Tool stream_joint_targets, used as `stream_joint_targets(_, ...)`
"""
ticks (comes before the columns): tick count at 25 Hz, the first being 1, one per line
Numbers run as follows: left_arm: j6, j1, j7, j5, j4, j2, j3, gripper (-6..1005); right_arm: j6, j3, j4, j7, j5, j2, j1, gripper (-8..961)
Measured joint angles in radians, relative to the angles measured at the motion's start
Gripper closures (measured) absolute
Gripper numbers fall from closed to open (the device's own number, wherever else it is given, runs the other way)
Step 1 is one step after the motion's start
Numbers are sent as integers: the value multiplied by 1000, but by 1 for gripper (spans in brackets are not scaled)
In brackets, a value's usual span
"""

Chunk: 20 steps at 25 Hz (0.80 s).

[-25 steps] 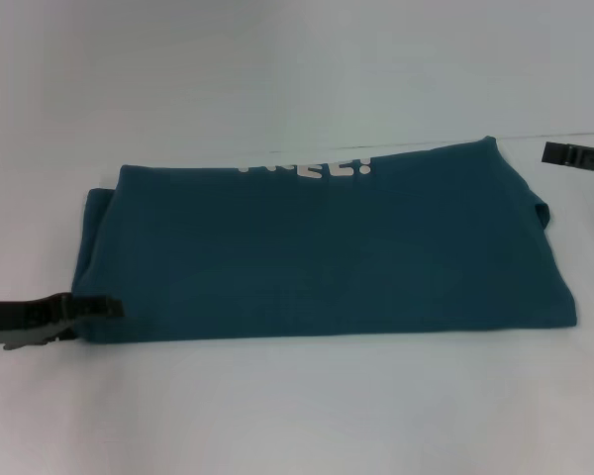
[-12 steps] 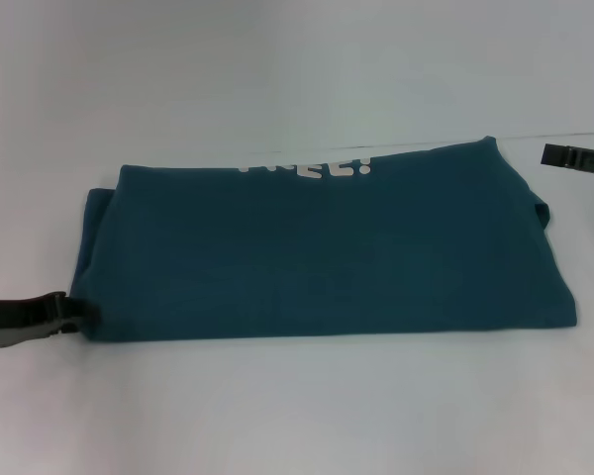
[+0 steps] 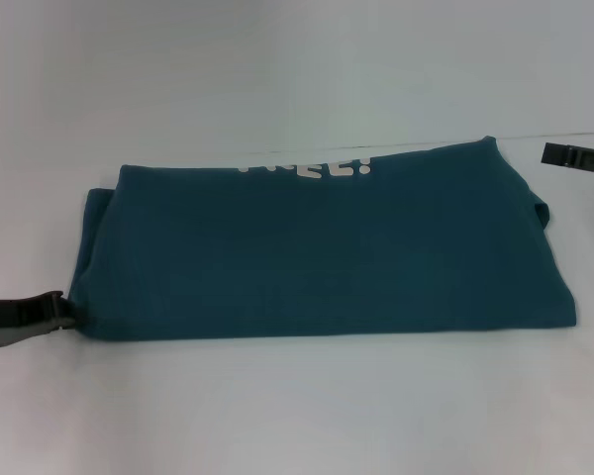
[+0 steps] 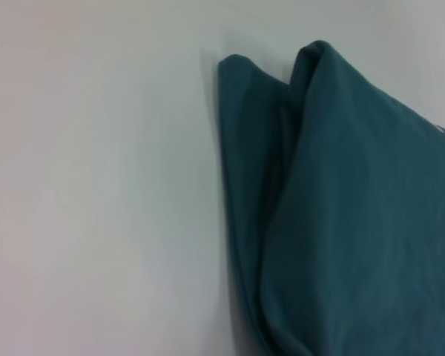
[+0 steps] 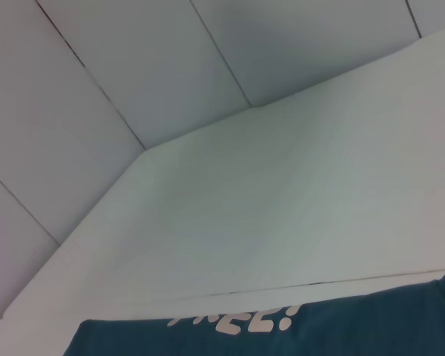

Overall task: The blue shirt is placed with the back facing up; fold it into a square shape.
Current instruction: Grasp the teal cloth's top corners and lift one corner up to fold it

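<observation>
The blue shirt (image 3: 317, 247) lies folded on the white table (image 3: 297, 406); the left gripper (image 3: 67, 317) touches its near-left corner, grip unclear; the right gripper (image 3: 549, 152) waits apart.

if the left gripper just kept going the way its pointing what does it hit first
Most likely the blue shirt. The left gripper points toward the robot's right, its tip right at the shirt's near left corner, so it would push into that folded edge. Height above the table is unclear.
</observation>
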<state>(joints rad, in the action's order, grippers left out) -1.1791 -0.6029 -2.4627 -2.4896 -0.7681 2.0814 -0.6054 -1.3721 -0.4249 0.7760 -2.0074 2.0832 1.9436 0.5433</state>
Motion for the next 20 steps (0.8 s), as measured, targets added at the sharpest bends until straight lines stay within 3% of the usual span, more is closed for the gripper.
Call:
stream_joint_targets(5,-2,19,12,8,-10,2,10,979,8,0,-6,18,-2,10,0,65)
stream_joint_targets(9,-17,38,40,30,-22,2,33,979,31,-2,-8,31,-2,24,0,91)
stream_joint_targets(16,-99,86,165,146,-21,-5,171,979,43,-11,-44,76,-2,42,12,138)
stream_joint_targets(20,-125,106,207,172,-19,-5,204,979,53,-12,-71,103,-2,52,26,276)
